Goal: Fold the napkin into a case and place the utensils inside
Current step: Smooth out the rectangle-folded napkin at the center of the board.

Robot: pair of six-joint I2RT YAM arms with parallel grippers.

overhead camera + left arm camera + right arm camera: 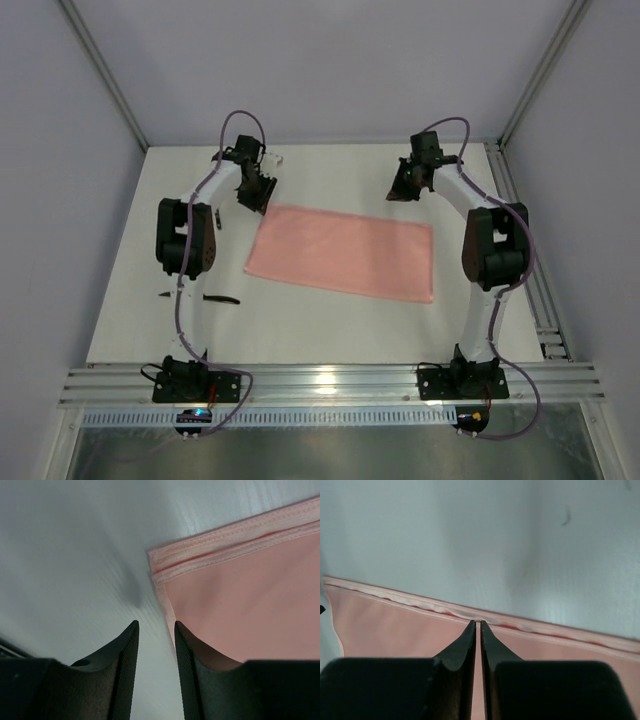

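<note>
Just ahead of the left gripper (pixel 156 625), jaws spread on nothing, sits a corner of the half-folded napkin (pixel 250 605), the right gripper (pixel 477 624) nearly pressed together over its hem (utensils (pixel 222 298) wait behind the left arm), so I'd guess the next fold needs a fresh corner pinch.

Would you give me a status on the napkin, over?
Left gripper open, off napkin corner. Right gripper nearly shut over far edge. Napkin folded double, flat. Utensils lie apart, left side.

White table (pixel 340 325) lying flat, pale grey walls (pixel 330 60) rising behind and beside the table, metal posts (pixel 103 72) slanting up from the table's far corners, light glinting off silver rails (pixel 330 381) along the table's near edge
</note>
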